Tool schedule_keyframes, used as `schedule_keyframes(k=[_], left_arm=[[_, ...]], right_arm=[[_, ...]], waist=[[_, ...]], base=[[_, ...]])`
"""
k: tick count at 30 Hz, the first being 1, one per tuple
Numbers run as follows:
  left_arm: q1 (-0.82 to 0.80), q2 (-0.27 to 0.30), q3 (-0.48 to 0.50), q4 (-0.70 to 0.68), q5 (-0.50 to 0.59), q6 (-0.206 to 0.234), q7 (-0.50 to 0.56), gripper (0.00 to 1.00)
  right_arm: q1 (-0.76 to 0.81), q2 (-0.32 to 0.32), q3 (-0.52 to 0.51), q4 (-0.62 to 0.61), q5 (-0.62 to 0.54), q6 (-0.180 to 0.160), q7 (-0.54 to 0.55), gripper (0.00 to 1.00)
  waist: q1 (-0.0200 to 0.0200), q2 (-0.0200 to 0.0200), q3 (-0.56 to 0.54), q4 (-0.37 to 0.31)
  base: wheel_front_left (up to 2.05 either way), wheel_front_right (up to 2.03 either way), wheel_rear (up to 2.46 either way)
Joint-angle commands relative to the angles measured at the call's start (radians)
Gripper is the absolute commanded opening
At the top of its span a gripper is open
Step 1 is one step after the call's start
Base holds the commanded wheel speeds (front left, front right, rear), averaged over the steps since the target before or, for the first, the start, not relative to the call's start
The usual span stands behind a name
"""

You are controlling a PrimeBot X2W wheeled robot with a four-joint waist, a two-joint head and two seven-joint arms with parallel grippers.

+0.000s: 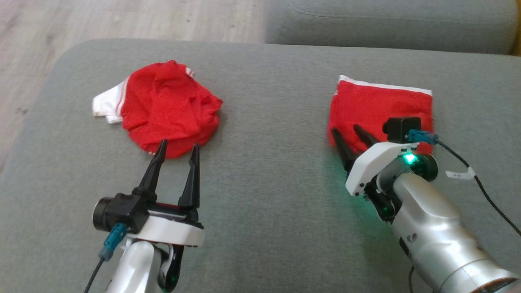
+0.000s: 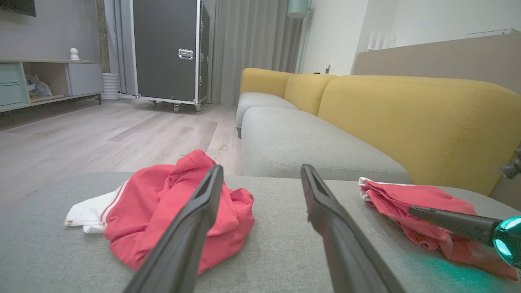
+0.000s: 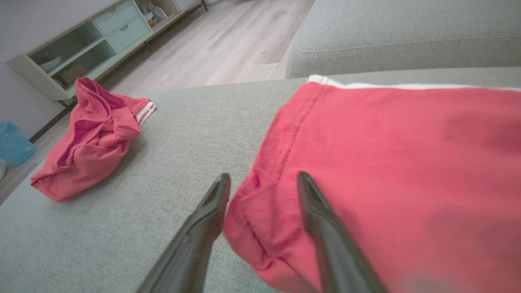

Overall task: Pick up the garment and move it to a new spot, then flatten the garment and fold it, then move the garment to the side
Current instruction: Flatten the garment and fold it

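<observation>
Left tool (image 1: pixel 180 143) gapes near crumpled garment (image 1: pixel 171 106), right tool (image 1: pixel 345 128) over folded garment (image 1: pixel 382 106).

Broad grey seat cushion (image 1: pixel 264 211) spans the near ground; a second grey cushion (image 2: pixel 309 146) lies beyond it, with yellow backrests (image 2: pixel 407 118) along the right. Pale wooden floor (image 2: pixel 101 138) to the left and far, bearing a black wheeled case (image 2: pixel 167 49) with metal edging, grey curtains (image 2: pixel 252 40) to its right, a white ribbed cylinder (image 2: pixel 110 86) just left of it. Low sideboard (image 2: pixel 49 81) with pale green drawers at far left; blue basket (image 3: pixel 14 142) on the floor near it.
</observation>
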Motion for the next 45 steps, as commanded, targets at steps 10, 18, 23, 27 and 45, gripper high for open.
schedule_keyframes(k=[10,18,23,27,45], left_arm=[[-0.042,0.009,0.071,-0.068,-0.003,0.007,-0.008,1.00],[-0.050,0.008,0.089,-0.107,-0.007,0.011,-0.008,1.00],[-0.047,0.007,0.095,-0.124,-0.008,0.014,-0.008,1.00],[-0.033,0.007,0.086,-0.124,-0.023,0.017,-0.008,1.00],[-0.086,0.007,0.039,-0.105,-0.017,0.008,-0.008,1.00]], right_arm=[[-0.078,-0.121,0.035,-0.189,0.107,-0.001,-0.101,1.00],[-0.059,-0.221,-0.080,-0.295,-0.003,-0.001,-0.168,1.00],[0.051,-0.200,-0.282,-0.411,-0.211,-0.001,-0.175,1.00],[0.213,-0.095,-0.456,-0.549,-0.379,-0.001,-0.175,1.00],[0.240,0.039,-0.576,-0.664,-0.563,-0.001,-0.133,0.00]], waist=[[0.0000,-0.0001,-0.025,-0.150],[0.0000,-0.0001,-0.031,-0.236],[0.0000,-0.0001,-0.029,-0.273],[0.0000,-0.0001,-0.023,-0.284],[0.0000,-0.0001,0.126,-0.152]], base=[[0.00,0.00,0.00],[0.00,0.00,0.00],[0.00,0.00,0.00],[0.00,0.00,0.00],[0.00,0.00,0.00]])
